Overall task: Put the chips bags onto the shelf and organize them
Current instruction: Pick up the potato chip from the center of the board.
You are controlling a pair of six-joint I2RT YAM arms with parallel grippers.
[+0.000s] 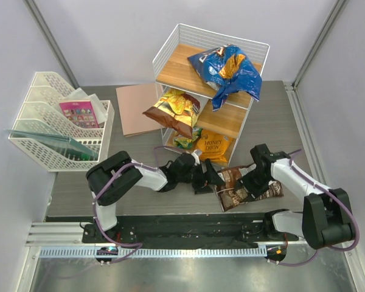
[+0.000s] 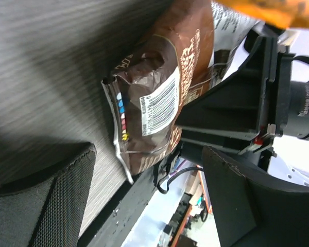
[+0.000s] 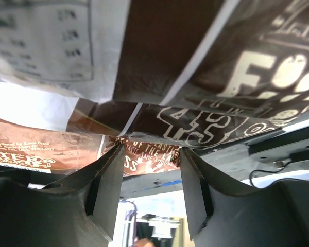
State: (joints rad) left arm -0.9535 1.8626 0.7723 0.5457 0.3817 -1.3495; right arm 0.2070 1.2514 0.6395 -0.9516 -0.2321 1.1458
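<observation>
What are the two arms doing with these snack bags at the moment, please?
Both arms are reaching for a dark brown chips bag lying on the table in front of the shelf. The left gripper and right gripper flank it, both open, with neither holding it. A blue bag lies on the top tier, and an orange bag sits at the bottom.

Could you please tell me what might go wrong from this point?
The left end effector and right end effector both crowd the dark brown bag, so they might collide or tear it. The middle-tier bag overhangs the shelf edge and could slide off if bumped.
</observation>
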